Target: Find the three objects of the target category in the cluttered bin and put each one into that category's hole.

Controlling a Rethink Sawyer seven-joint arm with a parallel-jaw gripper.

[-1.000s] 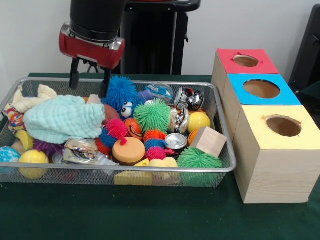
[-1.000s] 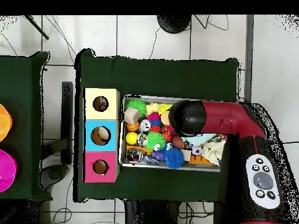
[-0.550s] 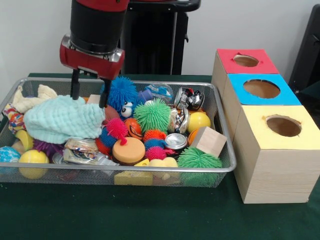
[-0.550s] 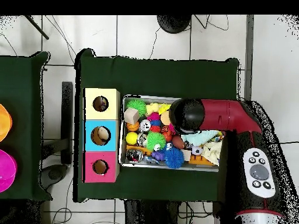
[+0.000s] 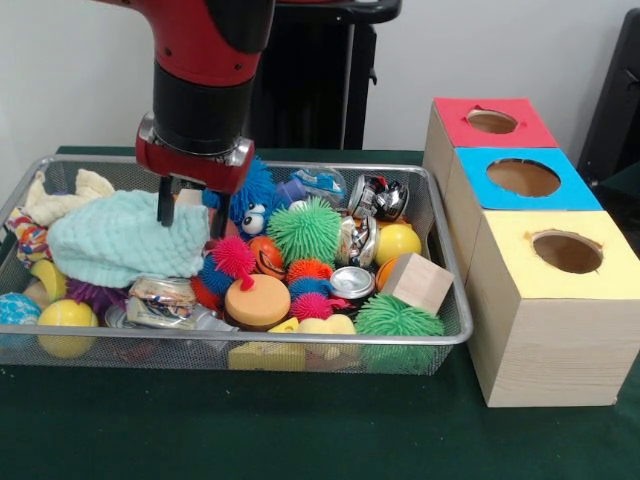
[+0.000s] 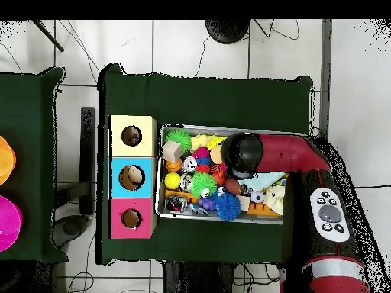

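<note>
A wire mesh bin (image 5: 440, 335) holds a jumble of toys. My gripper (image 5: 189, 214) hangs open over its back left part. One finger (image 5: 163, 206) is down at the edge of a mint green cloth (image 5: 120, 242). The other finger (image 5: 216, 222) stands in front of a blue spiky ball (image 5: 252, 184). A tan wooden block (image 5: 188, 197) shows between them. Further right lie a green spiky ball (image 5: 305, 230), a yellow ball (image 5: 398, 242), a wooden cube (image 5: 418, 282) and crushed cans (image 5: 378, 197). In the overhead view the arm's wrist (image 6: 240, 155) hides the gripper.
Beside the bin stand three wooden boxes with holes in their tops: red (image 5: 492, 122), blue (image 5: 523, 177) and yellow (image 5: 567, 252). From above they appear as yellow (image 6: 132, 136), blue (image 6: 132, 177) and red (image 6: 131, 218), left of the bin (image 6: 221, 128).
The gripper has come down and shifted right, from above the bin's back rim to the cloth and block. Its fingers have stayed apart.
</note>
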